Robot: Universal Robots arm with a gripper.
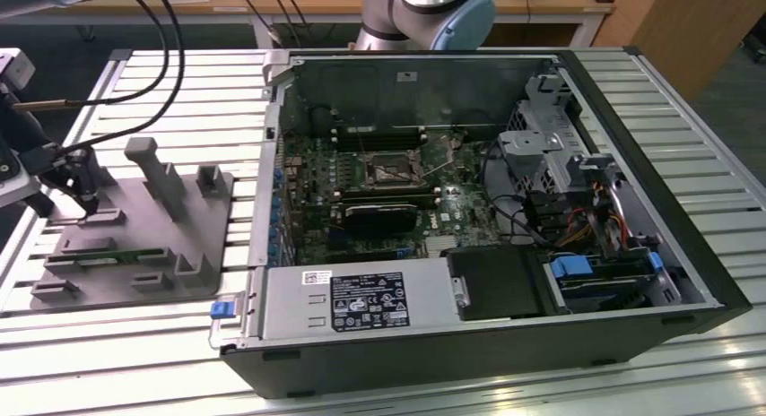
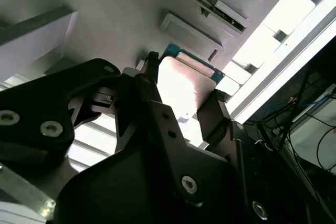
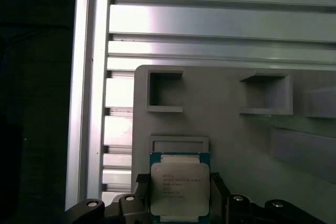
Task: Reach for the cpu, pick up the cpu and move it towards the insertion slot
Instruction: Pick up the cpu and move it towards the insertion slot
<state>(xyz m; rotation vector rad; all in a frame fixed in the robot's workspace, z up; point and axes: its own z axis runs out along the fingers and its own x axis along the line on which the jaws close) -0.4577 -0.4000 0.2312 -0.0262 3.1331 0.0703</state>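
Exterior view puts the gripper (image 1: 86, 201) low over the grey fixture block (image 1: 143, 246), at the far side toward the exterior view's left of the slatted metal table (image 1: 179, 102). In both wrist views the cpu (image 3: 180, 187) lies flat between the dark fingers (image 3: 140, 195), its silver top up and a teal-green rim showing at one edge. The pincer is wide open, with one finger against each of two opposite sides of the chip. Whether the chip has left the block's surface cannot be told.

A shallow raised frame (image 3: 179, 144) on the block sits just beyond the cpu, and two square recesses (image 3: 165, 90) lie farther along it. Upright posts (image 1: 150, 165) rise from the block near the gripper, and a green strip (image 1: 114, 252) lies in one of its holders. Black cables (image 1: 156, 39) hang over this end of the table.

The insertion slot (image 1: 389, 171) is well apart, on the motherboard (image 1: 311, 192) inside the open computer case (image 1: 670, 255). The case's metal side wall (image 1: 269, 165) stands between the block and the socket. A long black card (image 1: 383, 217) lies just beside the socket, and a labelled power supply (image 1: 359, 299) fills the near edge of the case.
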